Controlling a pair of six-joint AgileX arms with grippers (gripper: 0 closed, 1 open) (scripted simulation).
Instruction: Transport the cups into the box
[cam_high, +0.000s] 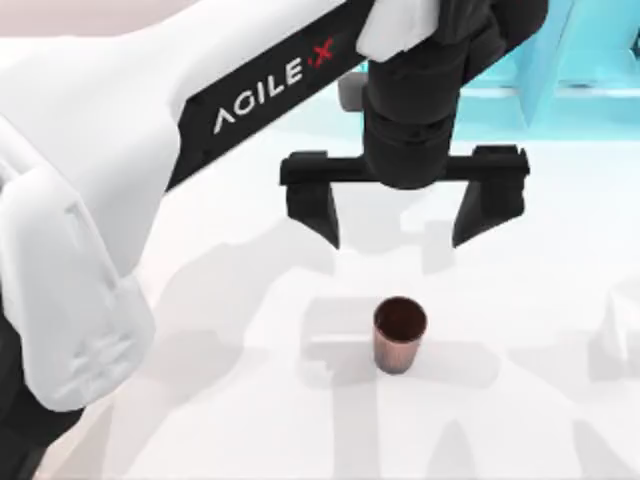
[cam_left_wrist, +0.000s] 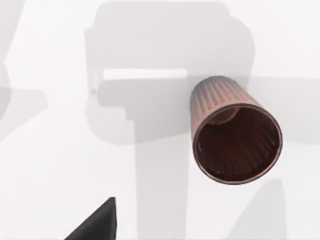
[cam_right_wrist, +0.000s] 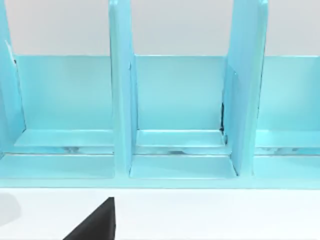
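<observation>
Left end effector (cam_high: 396, 235): mine to work with, fingers spread wide, hanging above the tabletop (cam_high: 220, 400) and empty.
Cup (cam_high: 399, 334): upright on the white tabletop, just below the spread fingers in the top view, apart from them; in the left wrist view (cam_left_wrist: 234, 135) its dark mouth faces the camera.
Step in hand: I judge this the approach to grasp.
Doing it well: I'd centre the ribbed wall between both fingers, descend straight, and close low enough not to tip it.
Right end effector: facing the cyan frame (cam_right_wrist: 180, 120); finger state I cannot tell.
</observation>
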